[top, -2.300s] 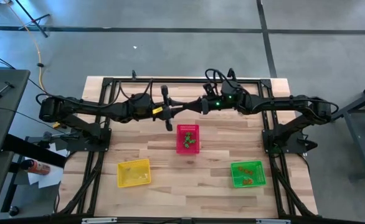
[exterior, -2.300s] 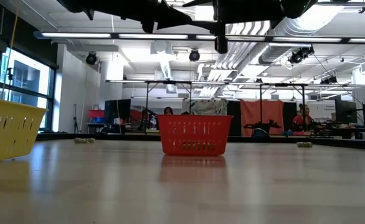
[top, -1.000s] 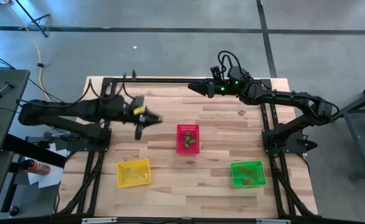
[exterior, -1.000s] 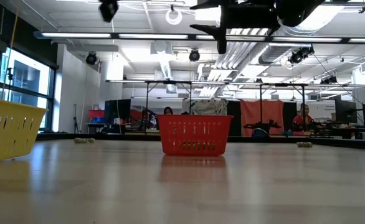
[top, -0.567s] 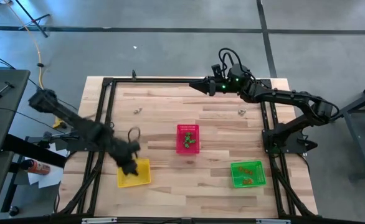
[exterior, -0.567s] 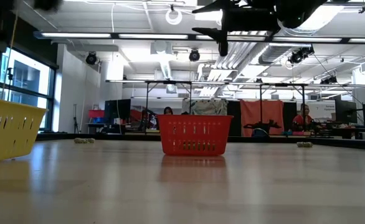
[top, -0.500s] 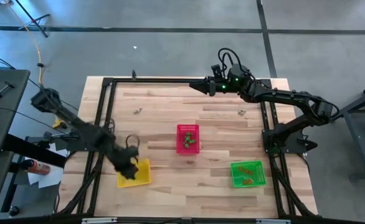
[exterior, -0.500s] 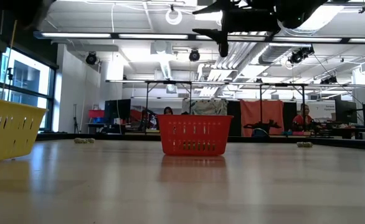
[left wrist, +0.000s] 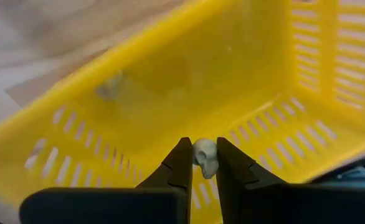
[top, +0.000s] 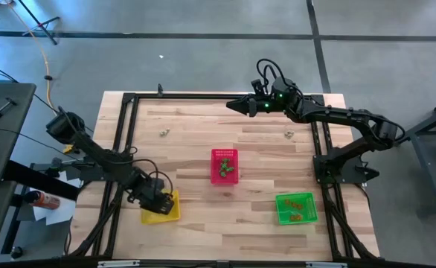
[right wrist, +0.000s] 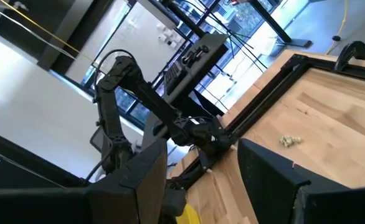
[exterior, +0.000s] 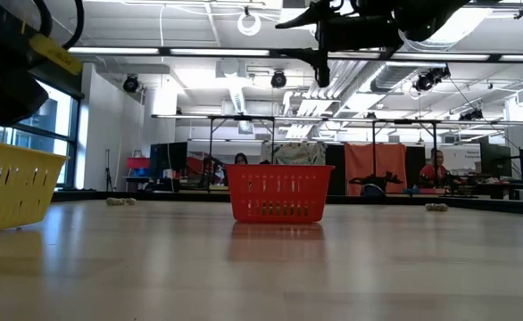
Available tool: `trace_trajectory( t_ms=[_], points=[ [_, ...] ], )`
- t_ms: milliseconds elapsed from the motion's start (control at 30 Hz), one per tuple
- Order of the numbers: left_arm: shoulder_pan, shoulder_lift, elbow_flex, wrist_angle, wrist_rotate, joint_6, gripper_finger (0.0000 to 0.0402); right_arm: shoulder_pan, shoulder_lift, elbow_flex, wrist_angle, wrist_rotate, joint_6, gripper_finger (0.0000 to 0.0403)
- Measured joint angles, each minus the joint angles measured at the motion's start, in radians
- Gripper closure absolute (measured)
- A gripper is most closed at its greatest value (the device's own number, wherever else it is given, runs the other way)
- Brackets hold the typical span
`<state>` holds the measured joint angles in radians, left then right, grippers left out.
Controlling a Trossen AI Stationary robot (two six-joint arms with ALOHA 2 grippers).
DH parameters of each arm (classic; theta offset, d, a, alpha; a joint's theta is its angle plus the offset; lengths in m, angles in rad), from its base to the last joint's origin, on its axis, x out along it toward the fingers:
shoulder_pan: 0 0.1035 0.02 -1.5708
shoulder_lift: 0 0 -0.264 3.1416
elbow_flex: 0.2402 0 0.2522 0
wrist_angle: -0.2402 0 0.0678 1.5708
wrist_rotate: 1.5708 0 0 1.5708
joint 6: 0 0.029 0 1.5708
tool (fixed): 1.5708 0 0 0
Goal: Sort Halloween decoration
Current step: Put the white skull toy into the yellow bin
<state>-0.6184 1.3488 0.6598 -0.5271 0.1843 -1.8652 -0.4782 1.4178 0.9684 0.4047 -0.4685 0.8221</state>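
A yellow mesh basket (top: 161, 208) stands near the table's front left. My left gripper (top: 161, 199) hangs over it, pointing steeply down, shut on a tiny pale skull trinket (left wrist: 205, 157). Another blurred trinket (left wrist: 111, 87) lies on the basket's floor. Two loose trinkets lie on the wood toward the far edge, one at the left (top: 164, 133) and one at the right (top: 288, 135). My right gripper (top: 230, 104) is held high over the far edge, level and open, with nothing between its fingers. My left gripper pinches the skull trinket by its two sides (left wrist: 198, 153) between its two fingers. The fingers come from above, slanting steeply down into the yellow basket's opening. The trinket is clear of the basket's floor and walls.
A red basket (top: 224, 165) with trinkets stands at the table's middle, a green one (top: 296, 208) with orange pieces at the near right. A black frame (top: 203, 96) runs round the table's edges. Bare wood lies between the baskets.
My left gripper has swung from beyond the red basket toward the table's near edge and down over the yellow basket. It has rolled about its own line and tipped steeply down, staying shut on the skull trinket. My right gripper has moved a little toward the far right and opened wider.
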Motion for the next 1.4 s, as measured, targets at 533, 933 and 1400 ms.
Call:
trace_trajectory(
  t_ms=[533, 933, 1400],
  points=[
    [0.011, -0.005, 0.000, -0.012, -0.006, 0.089, 0.0285, 0.001, 0.000, 0.000, -0.011, 0.001, 0.008, 0.0212],
    [0.154, -0.342, 0.000, 0.015, -0.202, 0.316, 0.0259, 0.001, 0.000, 0.000, -0.007, -0.014, 0.015, 0.0212],
    [0.782, -0.583, 0.001, 0.498, -0.391, 1.300, 0.0259, 0.023, 0.001, 0.000, 0.113, -0.143, -0.016, 0.0212]
  ],
)
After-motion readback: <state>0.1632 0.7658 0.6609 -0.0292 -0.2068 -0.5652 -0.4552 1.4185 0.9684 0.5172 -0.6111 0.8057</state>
